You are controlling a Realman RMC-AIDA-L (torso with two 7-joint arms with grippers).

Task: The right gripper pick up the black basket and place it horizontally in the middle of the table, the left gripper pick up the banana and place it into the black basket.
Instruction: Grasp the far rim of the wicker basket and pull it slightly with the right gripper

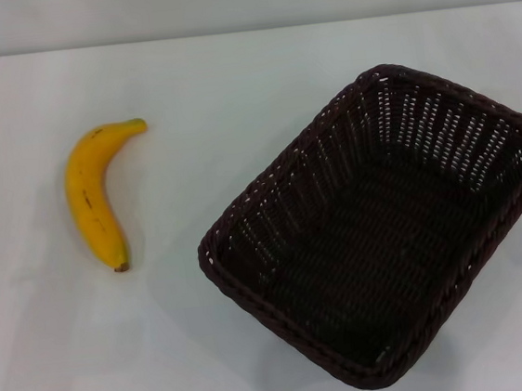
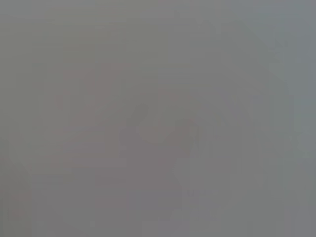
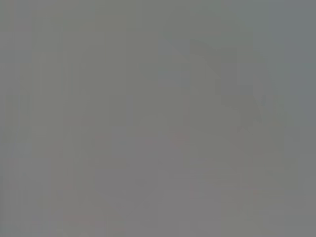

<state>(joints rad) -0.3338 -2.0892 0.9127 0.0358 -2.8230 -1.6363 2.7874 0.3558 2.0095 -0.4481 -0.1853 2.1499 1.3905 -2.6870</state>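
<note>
The black basket point(image 1: 385, 224), a large dark woven wicker basket with slotted sides, sits empty on the white table point(image 1: 231, 87) at the right, turned at an angle. The banana point(image 1: 93, 196), yellow and curved with a greenish stem tip, lies on the table at the left, well apart from the basket. Neither gripper shows in the head view. Both wrist views show only a flat grey blur with no object or finger to make out.
The table's far edge point(image 1: 244, 31) meets a pale wall at the back. Bare white tabletop lies between the banana and the basket and in front of the banana.
</note>
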